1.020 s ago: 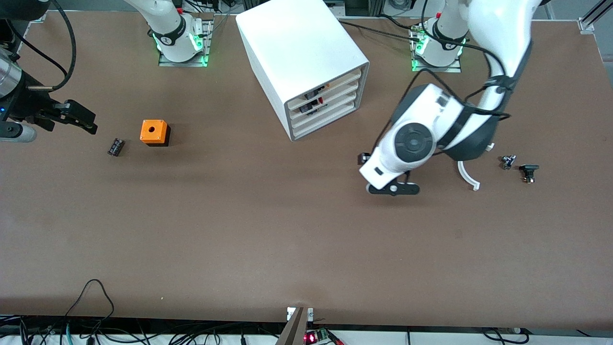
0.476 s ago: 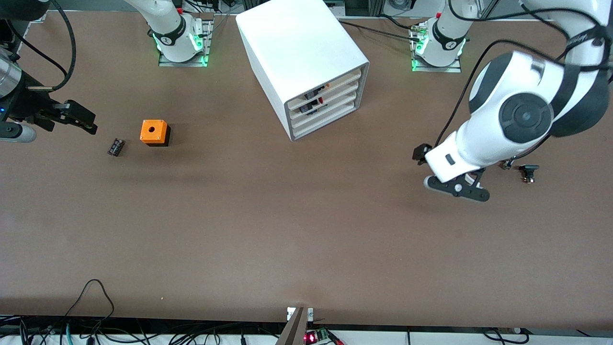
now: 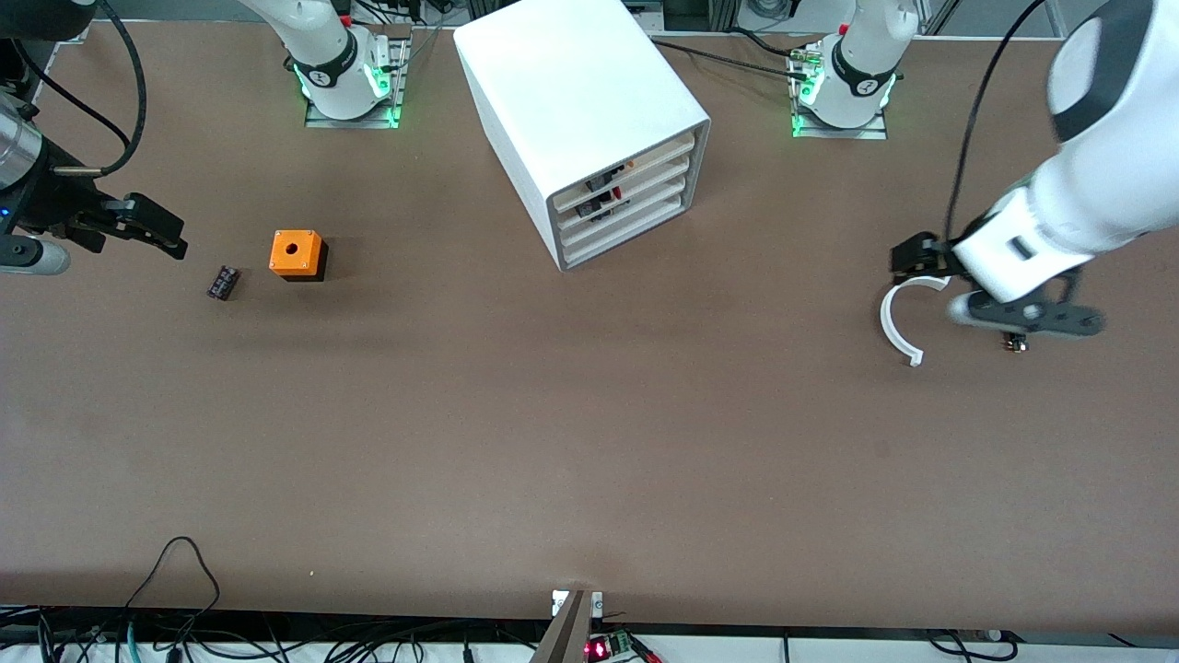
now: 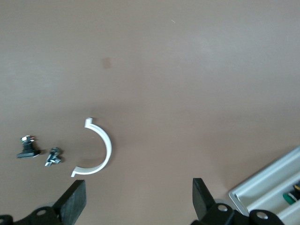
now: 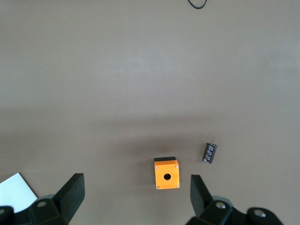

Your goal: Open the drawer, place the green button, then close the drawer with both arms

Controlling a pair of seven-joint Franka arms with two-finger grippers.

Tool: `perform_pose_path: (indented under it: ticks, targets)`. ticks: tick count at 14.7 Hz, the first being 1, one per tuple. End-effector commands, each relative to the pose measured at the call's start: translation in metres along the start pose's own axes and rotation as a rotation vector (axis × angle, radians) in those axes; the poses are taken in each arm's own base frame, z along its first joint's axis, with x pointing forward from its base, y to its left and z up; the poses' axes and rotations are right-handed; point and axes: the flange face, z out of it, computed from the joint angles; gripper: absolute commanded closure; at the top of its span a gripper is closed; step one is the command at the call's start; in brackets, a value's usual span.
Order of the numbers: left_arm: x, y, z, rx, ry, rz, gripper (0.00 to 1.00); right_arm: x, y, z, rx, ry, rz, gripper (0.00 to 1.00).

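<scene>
The white cabinet (image 3: 589, 101) stands between the two arm bases. Its bottom drawer (image 3: 624, 236) sits flush with the three above it. The button (image 4: 53, 157) is inside a drawer of the cabinet. A tiny grey and black part lies beside the black-capped part (image 4: 28, 147); in the front view my left hand hides it. My left gripper (image 3: 924, 264) (image 4: 138, 201) hangs open and empty over a white curved clip (image 3: 892, 324) (image 4: 97, 150) near those parts. My right gripper (image 3: 157, 226) (image 5: 136, 197) waits open and empty at the right arm's end of the table.
An orange box with a hole (image 3: 297, 253) (image 5: 166, 174) and a small dark cylinder (image 3: 222, 282) (image 5: 209, 153) lie near the right gripper. Small parts show inside the upper drawers (image 3: 603, 180). Cables run along the table edge nearest the front camera (image 3: 184, 635).
My left arm has swung from in front of the cabinet toward its own end of the table, now over the clip and small parts. The right arm has not moved.
</scene>
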Motion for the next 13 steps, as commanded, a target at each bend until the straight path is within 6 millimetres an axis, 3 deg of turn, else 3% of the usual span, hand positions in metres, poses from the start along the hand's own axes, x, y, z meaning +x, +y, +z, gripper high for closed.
perform_pose_path:
  ticks: [1, 3, 4, 6, 13]
  targets:
    - [-0.054, -0.007, -0.013, -0.003, 0.083, -0.001, 0.00, 0.003, 0.000, -0.006, -0.011, 0.013, 0.012, 0.00]
    - [-0.063, -0.004, -0.019, 0.070, 0.097, 0.046, 0.00, 0.004, 0.000, -0.005, -0.013, 0.012, 0.014, 0.00]
    - [-0.064, 0.008, -0.020, 0.096, 0.100, 0.072, 0.00, 0.004, 0.000, -0.006, -0.012, 0.015, 0.012, 0.00]
    - [-0.064, 0.000, -0.017, 0.097, 0.085, 0.049, 0.00, 0.005, 0.000, -0.006, -0.011, 0.021, 0.011, 0.00]
    - [-0.062, 0.002, -0.018, 0.093, 0.060, 0.050, 0.00, 0.005, 0.000, -0.006, -0.011, 0.023, 0.011, 0.00]
